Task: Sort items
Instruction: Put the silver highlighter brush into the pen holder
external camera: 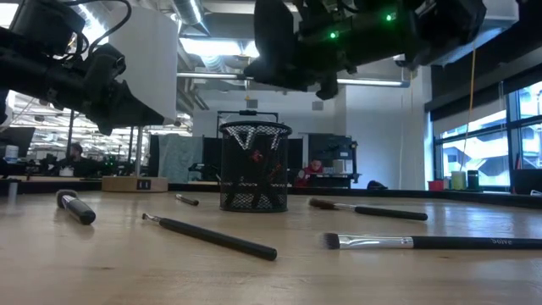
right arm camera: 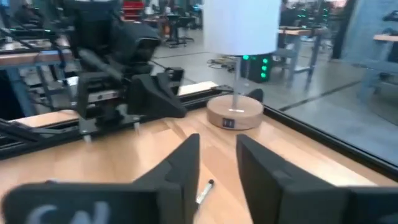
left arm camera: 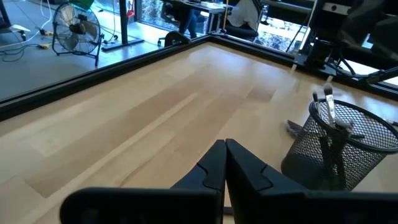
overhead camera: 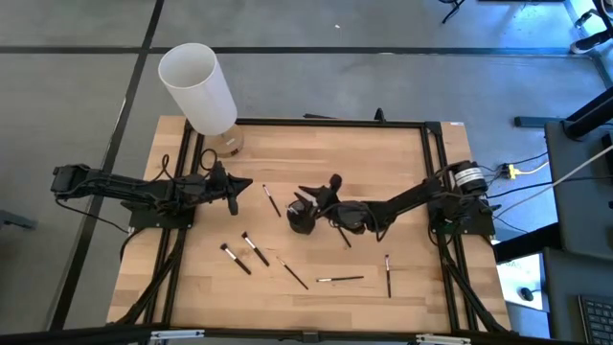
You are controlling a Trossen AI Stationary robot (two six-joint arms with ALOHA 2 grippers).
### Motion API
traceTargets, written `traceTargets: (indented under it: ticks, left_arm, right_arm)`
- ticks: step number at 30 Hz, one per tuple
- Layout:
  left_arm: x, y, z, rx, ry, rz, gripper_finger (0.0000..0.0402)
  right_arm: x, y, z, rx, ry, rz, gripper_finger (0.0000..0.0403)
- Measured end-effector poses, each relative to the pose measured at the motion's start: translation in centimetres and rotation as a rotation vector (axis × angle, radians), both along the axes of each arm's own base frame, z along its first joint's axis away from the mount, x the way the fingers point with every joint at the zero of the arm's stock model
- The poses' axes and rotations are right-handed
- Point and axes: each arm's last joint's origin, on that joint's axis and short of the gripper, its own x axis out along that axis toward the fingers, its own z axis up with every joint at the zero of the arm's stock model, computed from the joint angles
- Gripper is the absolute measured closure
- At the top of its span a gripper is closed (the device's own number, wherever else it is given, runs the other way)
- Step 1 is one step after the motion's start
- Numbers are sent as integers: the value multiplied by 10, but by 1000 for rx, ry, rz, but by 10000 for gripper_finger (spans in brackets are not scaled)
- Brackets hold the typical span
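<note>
**A:** Hovering right above the black wire-mesh cup [overhead camera: 301, 217] at mid-worktop, the right tool [right arm camera: 216, 163] has its two dark fingers parted with nothing between them. A few thin dark-handled makeup brushes [left arm camera: 328, 124] already stand in that cup.

**B:** And the left tool [left arm camera: 224, 163]?

**A:** Pinched fully together, empty, waiting over the left part of the pale wooden worktop [overhead camera: 383, 172], well apart from the cup.

**B:** Where are the other brushes?

**A:** Six or so lie flat: one [overhead camera: 271, 199] between the two tools, two [overhead camera: 255, 248] side by side near the front left, one thin one [overhead camera: 292, 272] beside them, two more [overhead camera: 341, 279] toward the front right.

**B:** What could go wrong?

**A:** The cup looks light, I'd judge. A low sweep of the right arm could tip it and spill the sorted brushes. The round handles may also roll away from a grip that lands off-centre.

**B:** Room to move?

**A:** Plenty behind the cup and on the right side. The black frame rails [overhead camera: 433, 172] edge the sides, and the tall white cylinder [overhead camera: 197, 86] on its round wooden base stands at the far left corner, so the left arm has less freedom there.
</note>
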Motion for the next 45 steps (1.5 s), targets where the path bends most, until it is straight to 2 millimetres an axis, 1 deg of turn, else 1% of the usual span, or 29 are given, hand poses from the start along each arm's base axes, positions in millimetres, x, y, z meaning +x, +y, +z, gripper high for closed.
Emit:
traceTargets:
  ticks: [3, 5, 7, 9, 12, 14, 16, 18, 19, 23, 28, 33, 37, 39, 42, 45]
  left_arm:
    - [0, 0, 0, 0, 0, 0, 398]
    - [0, 0, 0, -3, -2, -2, 398]
    - [0, 0, 0, -4, -1, -5, 398]
    - [0, 0, 0, -3, -1, -5, 398]
    - [0, 0, 0, 10, 6, -6, 398]
    - [0, 0, 0, 20, 11, -5, 398]
    - [0, 0, 0, 24, 13, -1, 398]
    - [0, 1, 0, 29, 13, 16, 398]
    - [0, 1, 0, 33, 15, 23, 398]
    - [-1, 1, 0, 40, 18, 36, 398]
    - [-1, 1, 0, 40, 17, 36, 398]
    - [-1, 2, 0, 48, 21, 44, 398]
    - [-1, 1, 0, 49, 22, 43, 398]
    - [-1, 1, 0, 49, 22, 43, 398]
    - [-1, 1, 0, 49, 22, 43, 398]
    - [-1, 1, 0, 49, 22, 43, 398]
  right_arm:
    - [-4, -2, 4, -19, 36, -64, 271]
    - [-10, -4, 11, -43, 82, -123, 264]
    - [-19, -6, 20, -37, 125, -199, 263]
    - [-32, -9, 27, 11, 159, -252, 264]
    - [-52, -24, 33, 171, 197, -285, 268]
    - [-63, -38, 28, 320, 256, -286, 270]
    - [-68, -50, 16, 475, 349, -273, 270]
    - [-65, -55, -1, 592, 428, -257, 270]
    - [-62, -56, -9, 618, 460, -242, 270]
    - [-49, -49, -38, 658, 568, -157, 270]
    - [-44, -44, -64, 741, 675, -102, 270]
    - [-41, -41, -71, 766, 687, -73, 270]
    - [-40, -35, -71, 762, 689, -42, 273]
    - [-40, -31, -71, 754, 694, -26, 281]
    - [-41, -22, -71, 750, 706, 2, 309]
    - [-42, -15, -72, 748, 720, 27, 358]
